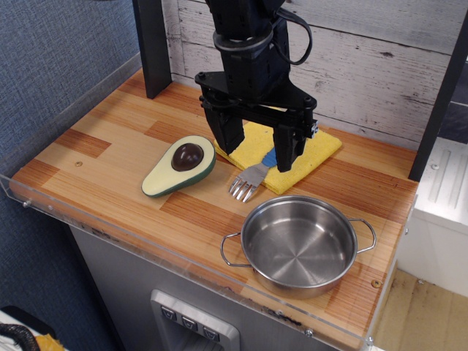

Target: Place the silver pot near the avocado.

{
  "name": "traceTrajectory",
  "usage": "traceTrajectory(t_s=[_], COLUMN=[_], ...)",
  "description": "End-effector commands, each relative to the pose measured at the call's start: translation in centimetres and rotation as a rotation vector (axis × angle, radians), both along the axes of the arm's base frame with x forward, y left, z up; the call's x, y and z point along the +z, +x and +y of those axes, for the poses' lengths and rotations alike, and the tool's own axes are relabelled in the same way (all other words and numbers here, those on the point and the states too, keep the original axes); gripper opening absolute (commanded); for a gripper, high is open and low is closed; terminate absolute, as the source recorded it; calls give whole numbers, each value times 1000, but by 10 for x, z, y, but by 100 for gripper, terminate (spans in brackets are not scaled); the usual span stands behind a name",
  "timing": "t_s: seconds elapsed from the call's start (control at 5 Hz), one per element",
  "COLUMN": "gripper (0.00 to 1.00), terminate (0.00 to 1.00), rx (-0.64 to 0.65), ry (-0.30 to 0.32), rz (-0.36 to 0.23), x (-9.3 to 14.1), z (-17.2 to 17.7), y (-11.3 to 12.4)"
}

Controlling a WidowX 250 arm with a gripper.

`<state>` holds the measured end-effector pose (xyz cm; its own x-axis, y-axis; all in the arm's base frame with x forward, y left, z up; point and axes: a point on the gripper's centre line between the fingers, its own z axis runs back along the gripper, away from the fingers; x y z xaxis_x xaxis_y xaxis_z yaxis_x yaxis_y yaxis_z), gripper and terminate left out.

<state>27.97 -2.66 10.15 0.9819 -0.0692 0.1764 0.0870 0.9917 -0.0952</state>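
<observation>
Silver pot (299, 245) upright — well apart from avocado (180, 166).

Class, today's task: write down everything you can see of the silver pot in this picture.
The silver pot is a shallow, round pan of shiny, steel-looking metal with a thin wire loop handle on each of two opposite sides. It is empty, without a lid, and stands upright on the wooden table near its front right edge. Nothing else touches it: the fork lies just behind it, the avocado is further left, and the gripper hangs open above the fork.
</observation>
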Motion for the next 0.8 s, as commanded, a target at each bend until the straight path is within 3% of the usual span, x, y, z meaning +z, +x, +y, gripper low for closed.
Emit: traceTrajectory(t_s=[0.0, 0.4, 0.6], gripper=[100, 100, 100], terminate=[0, 0, 0], rx=[0, -19, -38], ry=[0, 5, 49], rz=[0, 33, 5], x=[0, -24, -29], z=[0, -11, -6], y=[0, -14, -17])
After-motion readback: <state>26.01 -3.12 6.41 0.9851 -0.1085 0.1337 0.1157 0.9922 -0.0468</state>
